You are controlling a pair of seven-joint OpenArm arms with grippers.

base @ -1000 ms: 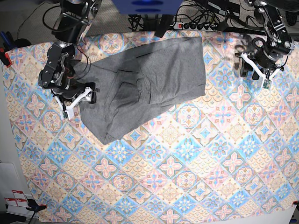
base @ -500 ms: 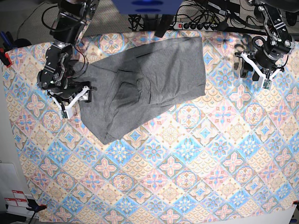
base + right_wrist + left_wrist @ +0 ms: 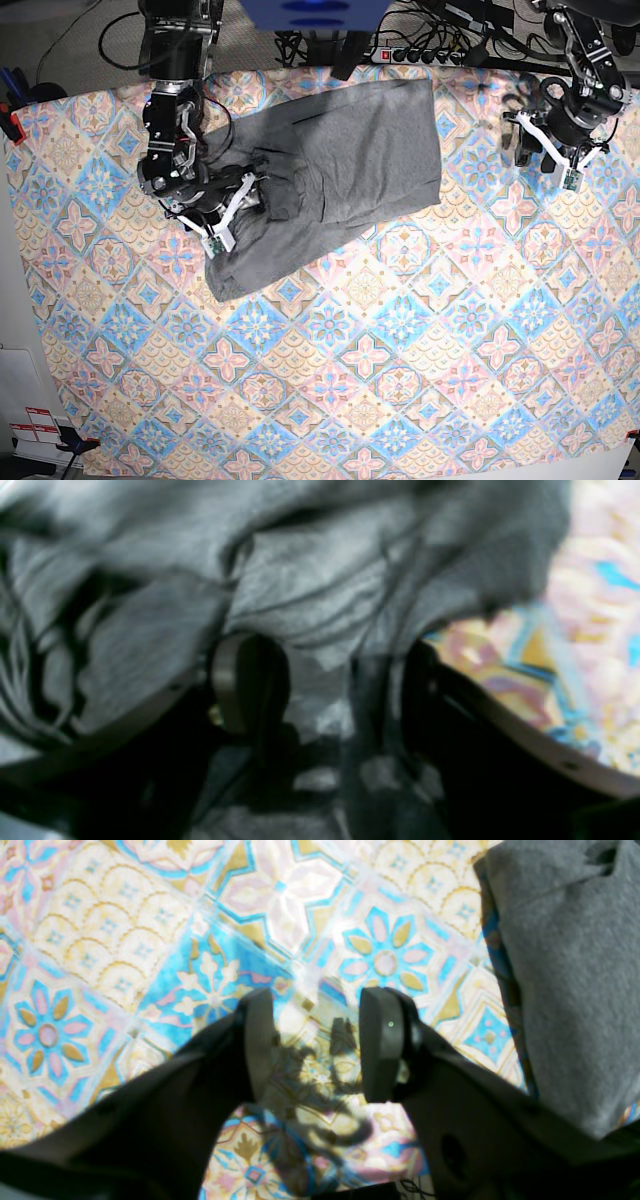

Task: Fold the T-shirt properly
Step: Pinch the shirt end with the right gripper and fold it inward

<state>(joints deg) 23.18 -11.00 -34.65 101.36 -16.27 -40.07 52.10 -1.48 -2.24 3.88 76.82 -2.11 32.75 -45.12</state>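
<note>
Patterned surface (image 3: 400, 380) unchanged. Right pincer (image 3: 228, 210) moved onto T-shirt (image 3: 340, 160), jaws spread astride bunched fabric; left pincer (image 3: 553, 150) spread, parked, empty.

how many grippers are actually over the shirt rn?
1. The right gripper is over the T-shirt, fingers among its bunched folds. The left gripper hangs over bare tablecloth, off the shirt's edge.

- No text, brand, number or sign can be read in any view.
- White cards (image 3: 36, 424) with red patches lie at the lower left corner of the base view; their print is too small to read.
</note>
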